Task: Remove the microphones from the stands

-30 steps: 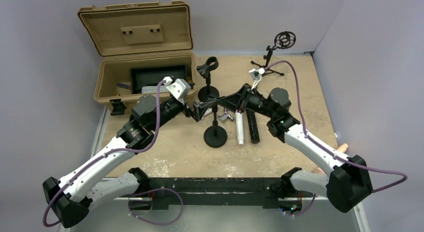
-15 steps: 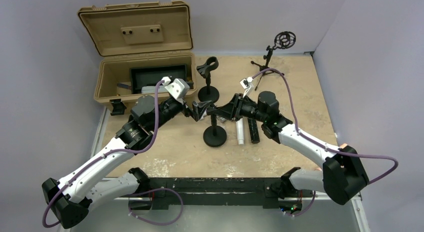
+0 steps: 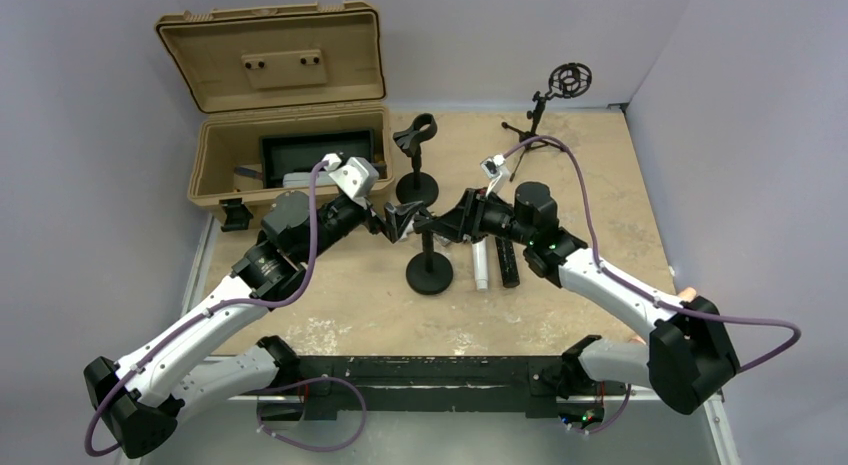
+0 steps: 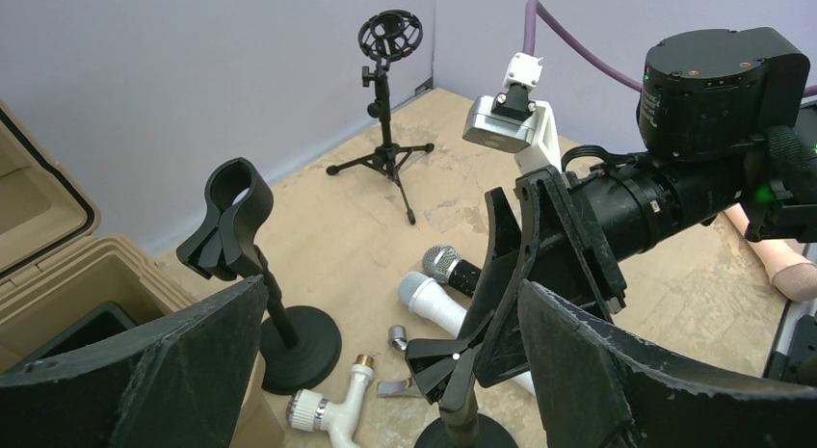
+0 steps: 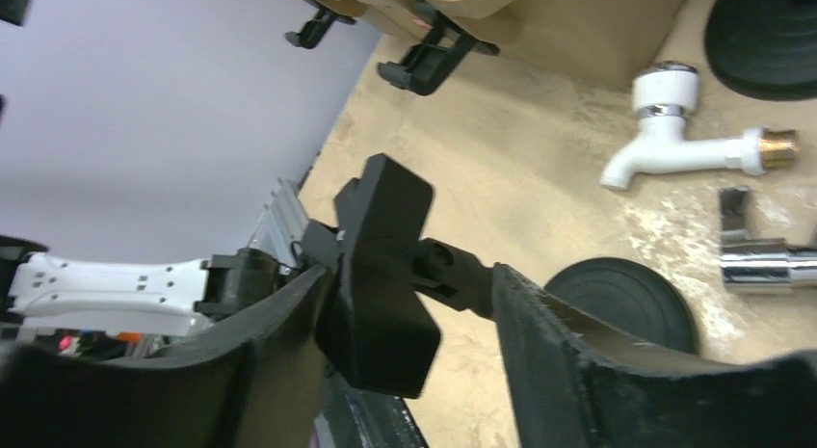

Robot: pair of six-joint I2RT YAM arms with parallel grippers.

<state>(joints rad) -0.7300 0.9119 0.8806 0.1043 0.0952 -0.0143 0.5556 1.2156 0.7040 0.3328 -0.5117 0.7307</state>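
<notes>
Well, I held both tools at the clip (image 5: 381, 275) of the stand (image 3: 431, 275).
Left tool (image 3: 400, 223) gaped released beside it; right tool (image 3: 432, 225) stood parted around it; white microphone (image 3: 481, 265) and black microphone (image 3: 507, 262) lay on the counter (image 3: 600, 185) beneath its wrist.

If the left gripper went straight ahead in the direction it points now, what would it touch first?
Most likely the black clip on the near stand, which sits low between the left gripper's open fingers. The right gripper is close behind it, but depth is unclear.
</notes>
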